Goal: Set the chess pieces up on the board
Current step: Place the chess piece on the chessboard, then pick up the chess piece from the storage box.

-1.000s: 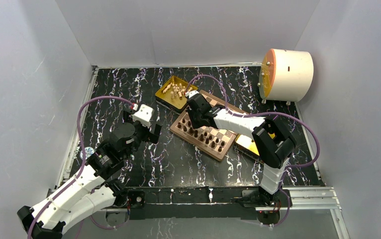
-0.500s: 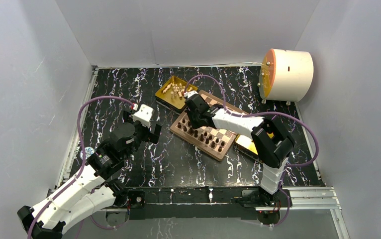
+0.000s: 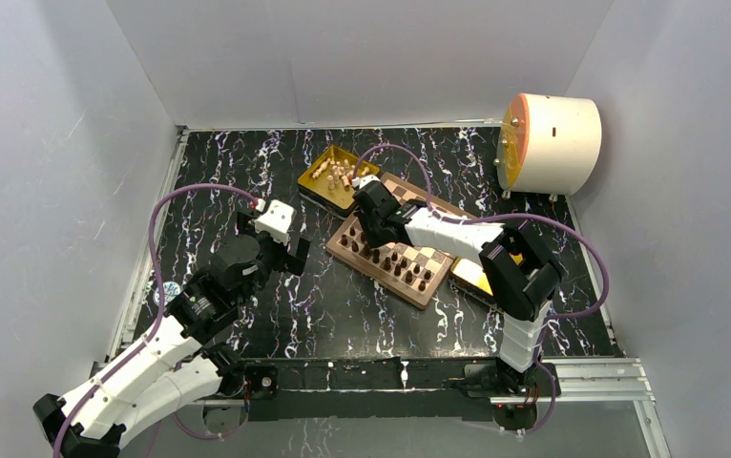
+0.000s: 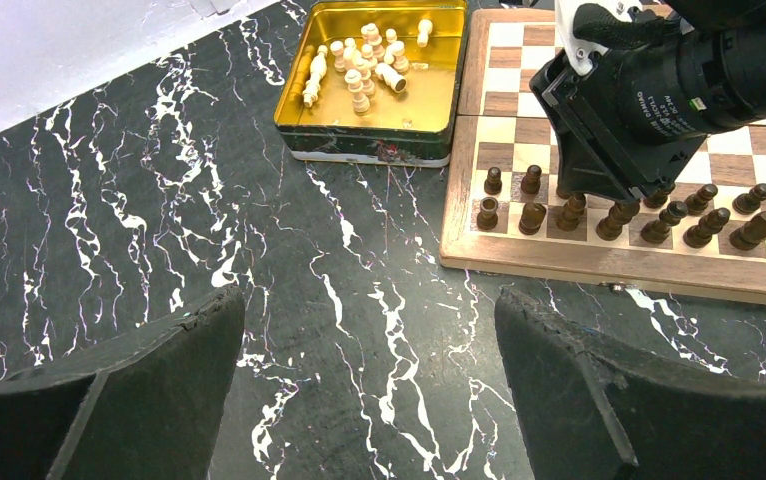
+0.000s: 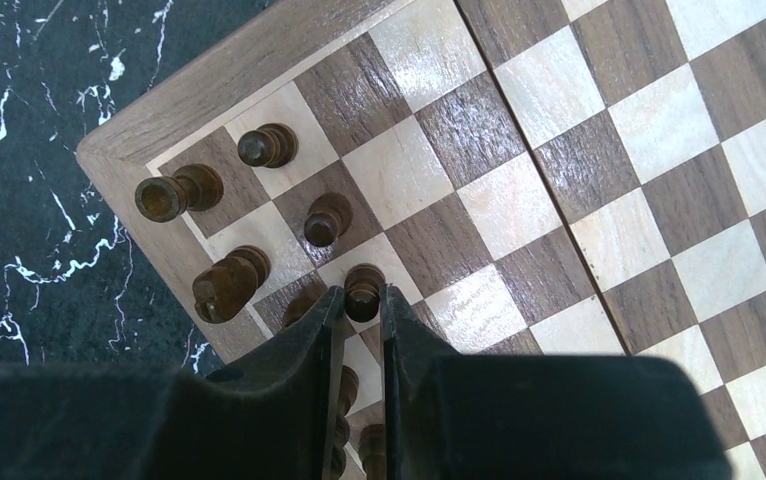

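Observation:
The chessboard (image 3: 371,272) lies at the table's middle, angled. Dark brown pieces (image 3: 405,265) stand in two rows along its near edge. My right gripper (image 3: 373,234) is low over the board's left corner. In the right wrist view it (image 5: 362,295) is shut on a dark pawn (image 5: 364,283) that stands on a light square of the board (image 5: 519,190). Other dark pieces (image 5: 224,285) stand close beside it. Cream pieces (image 4: 369,65) lie loose in a gold tray (image 4: 369,135). My left gripper (image 4: 367,305) is open and empty over bare table, left of the board (image 4: 609,265).
The gold tray (image 3: 309,186) with cream pieces sits just behind the board's left corner. A second gold tray (image 3: 473,277) shows under the right arm. A white and orange cylinder (image 3: 548,143) stands at the back right. Grey walls enclose the table.
My right gripper has stayed over the board's left corner. The left arm has not moved.

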